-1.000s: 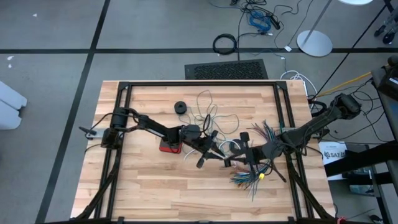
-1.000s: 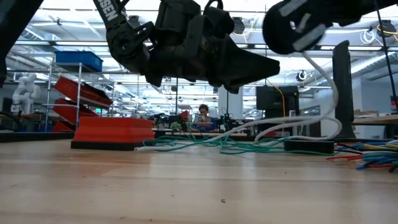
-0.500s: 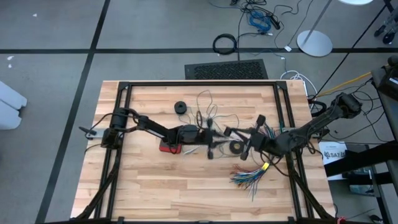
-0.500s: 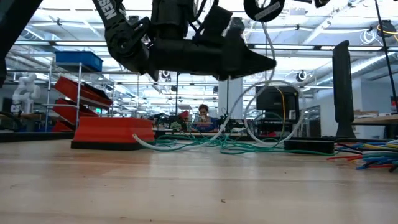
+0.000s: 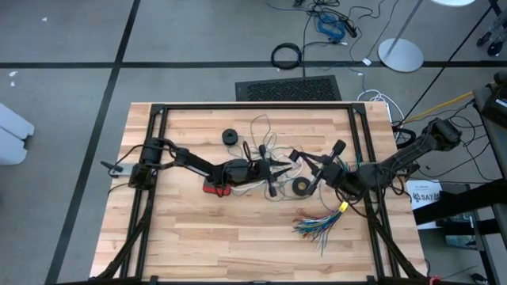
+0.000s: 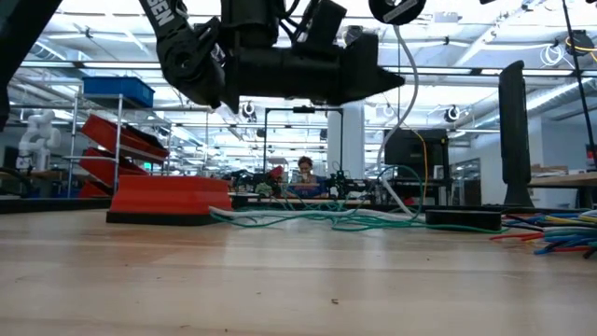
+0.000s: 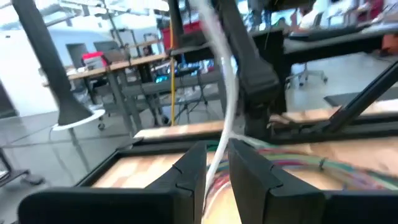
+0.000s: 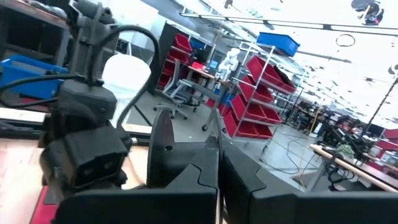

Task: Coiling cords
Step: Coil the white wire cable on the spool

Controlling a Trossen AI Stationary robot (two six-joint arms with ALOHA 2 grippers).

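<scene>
On the left half of the table (image 5: 182, 229) the left gripper (image 5: 273, 168) reaches toward the middle, raised off the wood. Its jaws are narrowly apart, and the wrist view shows the white cord (image 7: 225, 118) running up through the slot between them. The grip looks loose, probably so the cord can slide through as it is drawn along. Just beneath that arm, a red block (image 5: 214, 188) sits flat on the wood and takes no part in the work.

Toward the middle, the teal cord (image 6: 317, 220) lies slack on the table in loose tangled loops, stretched across the low view to the right of the red block. It looks untouched, so the white cord seems to be the one in hand. The white cord rises from that tangle in a tall curve to a small round black-and-white piece (image 6: 396, 9) held high. Lifting that end probably keeps the cord clear of the teal loops.

Farther right, the right gripper (image 5: 321, 165) comes in from the right edge, its jaws pressed together. Whether they pinch the cord's round end I cannot tell. A small black ring (image 5: 301, 187) lies on the wood just nearer than it. Right of that and nearer, a fanned bundle of coloured wires (image 5: 321, 226) spreads out, well clear of both cords.
</scene>
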